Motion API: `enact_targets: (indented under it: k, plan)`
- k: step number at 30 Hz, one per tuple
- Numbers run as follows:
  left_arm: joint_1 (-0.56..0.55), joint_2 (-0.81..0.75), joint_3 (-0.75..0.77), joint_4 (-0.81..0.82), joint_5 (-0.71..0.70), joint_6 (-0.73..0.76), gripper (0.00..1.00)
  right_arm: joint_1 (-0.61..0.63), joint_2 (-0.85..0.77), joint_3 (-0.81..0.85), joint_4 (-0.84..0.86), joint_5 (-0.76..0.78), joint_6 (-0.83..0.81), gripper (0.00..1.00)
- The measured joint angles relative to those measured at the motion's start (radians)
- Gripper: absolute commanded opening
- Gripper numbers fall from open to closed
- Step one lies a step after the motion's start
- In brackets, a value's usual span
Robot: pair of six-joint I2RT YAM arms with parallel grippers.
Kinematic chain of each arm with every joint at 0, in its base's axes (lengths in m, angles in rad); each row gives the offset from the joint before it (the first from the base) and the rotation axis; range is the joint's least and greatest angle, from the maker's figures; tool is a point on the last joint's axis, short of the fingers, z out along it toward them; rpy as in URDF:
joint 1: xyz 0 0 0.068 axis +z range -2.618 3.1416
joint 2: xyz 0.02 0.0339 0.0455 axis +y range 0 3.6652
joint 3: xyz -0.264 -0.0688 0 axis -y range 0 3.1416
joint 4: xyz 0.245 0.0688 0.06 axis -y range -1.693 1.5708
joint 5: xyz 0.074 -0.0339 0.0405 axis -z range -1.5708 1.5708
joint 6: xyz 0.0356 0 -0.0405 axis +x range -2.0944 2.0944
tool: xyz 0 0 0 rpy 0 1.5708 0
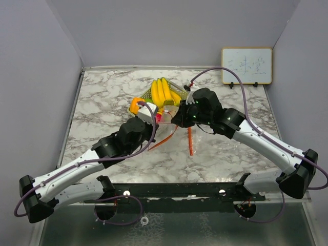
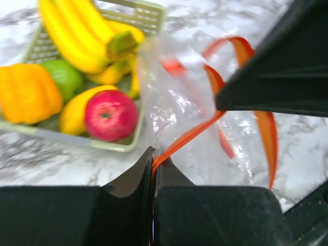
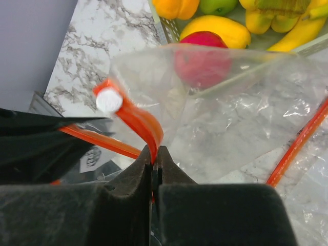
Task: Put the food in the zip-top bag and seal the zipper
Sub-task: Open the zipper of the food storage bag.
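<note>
At the bottom of each wrist view, your left gripper [image 2: 152, 156] and right gripper [image 3: 154, 152] are each pinched tight on the orange zipper strip [image 3: 141, 123] of the zip-top bag [image 3: 246, 118]. Risk: pulling apart may slip the thin strip free and collapse the mouth. The food [image 2: 110, 115] lies beyond, upper left, in the basket [image 2: 118, 146]; none appears bagged. In the top view the arms hide the bag's mouth.
</note>
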Motion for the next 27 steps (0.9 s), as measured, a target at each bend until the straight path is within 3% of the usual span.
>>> enact_targets:
  k: [7, 13, 18, 24, 27]
  plan:
    - [0.000, -0.180, 0.132, -0.244, -0.294, -0.068, 0.00, -0.005, 0.000, -0.013, 0.049, -0.073, -0.077, 0.02]
    - [-0.001, -0.319, 0.232, -0.348, -0.356, -0.100, 0.00, 0.004, 0.042, 0.000, 0.203, -0.319, -0.075, 0.02]
    - [0.001, -0.298, 0.284, -0.475, -0.428, -0.147, 0.00, 0.018, 0.133, 0.012, 0.338, -0.377, -0.028, 0.02]
    - [0.001, -0.229, 0.287, -0.697, -0.578, -0.288, 0.00, 0.081, 0.290, 0.018, 0.350, -0.209, -0.002, 0.04]
    - [0.000, -0.201, 0.283, -0.774, -0.605, -0.346, 0.00, 0.112, 0.326, 0.012, 0.336, -0.109, -0.001, 0.15]
